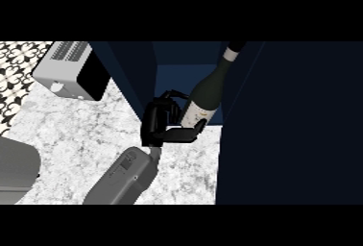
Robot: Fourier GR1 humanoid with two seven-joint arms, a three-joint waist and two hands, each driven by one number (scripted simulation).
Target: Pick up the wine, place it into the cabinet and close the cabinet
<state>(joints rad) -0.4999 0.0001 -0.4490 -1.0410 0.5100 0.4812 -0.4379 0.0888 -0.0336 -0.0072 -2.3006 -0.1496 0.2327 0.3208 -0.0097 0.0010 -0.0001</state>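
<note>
Only one robot hand (pixel 164 126) really showing, black, coming up off a grey forearm (pixel 122 178) from the lower middle. Can't tell which side it belongs to, since it sits near the centre and the rest of the arm is out of view. Curled round the lower body of the wine bottle (pixel 208 91), thumb hooked under the pale label, fingers wrapped behind the glass, so closed on it and holding it up.

Bottle dark green, long axis tilted: base down-left at the robot hand, neck and dark cap pointing up and to the right, toward the top of the view. Held off the bench (pixel 71 139), right at the open front of the dark blue cabinet (pixel 177 77), upper half already across the opening, cap near the top edge of it.

Big dark panel (pixel 291 125) filling the right side, looks like the cabinet door swung open. White and black toaster oven (pixel 74 72) at upper left on the speckled white bench, well apart from the bottle. Grey shape (pixel 16 168) at the left edge, can't make out what it is
</note>
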